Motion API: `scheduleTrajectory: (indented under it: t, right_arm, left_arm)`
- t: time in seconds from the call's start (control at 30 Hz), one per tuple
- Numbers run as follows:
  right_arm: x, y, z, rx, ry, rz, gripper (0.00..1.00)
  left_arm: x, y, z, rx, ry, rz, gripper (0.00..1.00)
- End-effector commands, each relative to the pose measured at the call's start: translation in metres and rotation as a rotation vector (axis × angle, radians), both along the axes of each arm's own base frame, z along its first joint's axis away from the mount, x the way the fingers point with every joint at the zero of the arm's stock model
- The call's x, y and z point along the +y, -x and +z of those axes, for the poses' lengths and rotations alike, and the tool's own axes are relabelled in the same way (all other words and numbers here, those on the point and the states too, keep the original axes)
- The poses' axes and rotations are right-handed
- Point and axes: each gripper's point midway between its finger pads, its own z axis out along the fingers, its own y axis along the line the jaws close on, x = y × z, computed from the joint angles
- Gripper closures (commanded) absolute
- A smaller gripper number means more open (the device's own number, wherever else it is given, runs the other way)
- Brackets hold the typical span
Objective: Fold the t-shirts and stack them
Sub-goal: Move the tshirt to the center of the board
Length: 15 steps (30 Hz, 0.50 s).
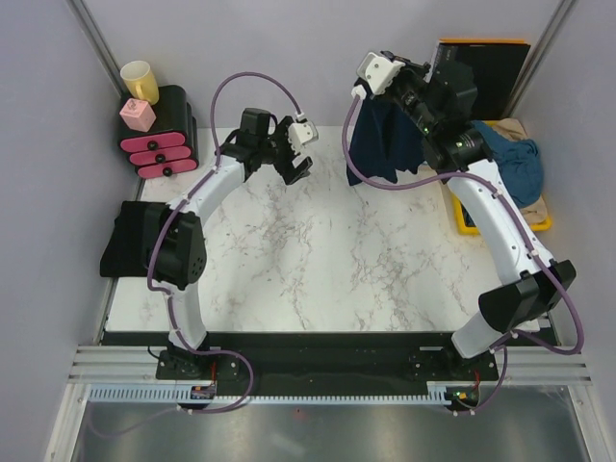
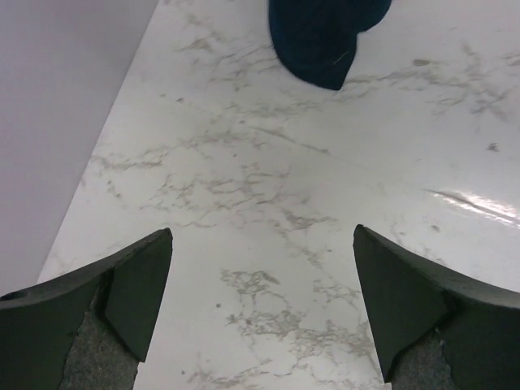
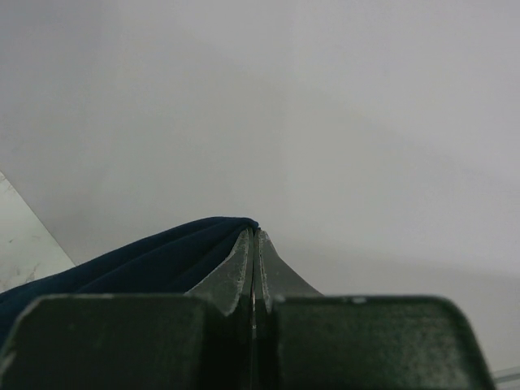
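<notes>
A dark navy t-shirt (image 1: pixel 383 140) hangs in the air over the far middle of the marble table (image 1: pixel 318 260). My right gripper (image 1: pixel 371 91) is shut on its top edge and holds it up; the pinched cloth (image 3: pixel 154 260) drapes left of the closed fingers in the right wrist view. The shirt's lowest tip (image 2: pixel 325 36) shows in the left wrist view, apart from the left fingers. My left gripper (image 1: pixel 298 154) is open and empty, above the table to the left of the hanging shirt. A medium-blue shirt (image 1: pixel 515 164) lies bunched in the yellow tray (image 1: pixel 466 226) at the right.
A black orange-edged folder (image 1: pixel 486 67) stands at the back right. At the back left, a black drawer unit with pink fronts (image 1: pixel 159 135) carries a yellow cup (image 1: pixel 140 80) and a pink box (image 1: pixel 137 115). A black object (image 1: pixel 125 241) lies at the table's left edge.
</notes>
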Motion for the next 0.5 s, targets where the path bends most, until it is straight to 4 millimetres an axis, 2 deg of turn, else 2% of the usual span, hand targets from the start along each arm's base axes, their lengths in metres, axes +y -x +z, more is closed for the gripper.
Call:
scheduleTrajectory:
  t: [0.0, 0.07, 0.2, 0.37, 0.47]
  right_arm:
    - [0.001, 0.011, 0.042, -0.135, -0.013, 0.015, 1.00]
    - [0.001, 0.009, 0.044, -0.138, -0.017, 0.011, 1.00]
    - [0.003, 0.007, 0.049, -0.145, -0.026, 0.007, 1.00]
    - [0.005, 0.008, 0.054, -0.156, -0.033, 0.011, 1.00]
    - [0.006, 0.010, 0.061, -0.167, -0.044, 0.013, 1.00]
  left_arm:
    - [-0.039, 0.029, 0.035, 0.064, 0.141, -0.200, 0.00]
    - [-0.046, 0.026, 0.023, 0.098, 0.139, -0.200, 0.00]
    - [-0.064, 0.017, 0.024, 0.123, 0.173, -0.206, 0.01]
    - [-0.086, 0.019, 0.020, 0.176, 0.220, -0.239, 0.00]
    - [-0.099, 0.018, 0.009, 0.191, 0.222, -0.246, 0.00]
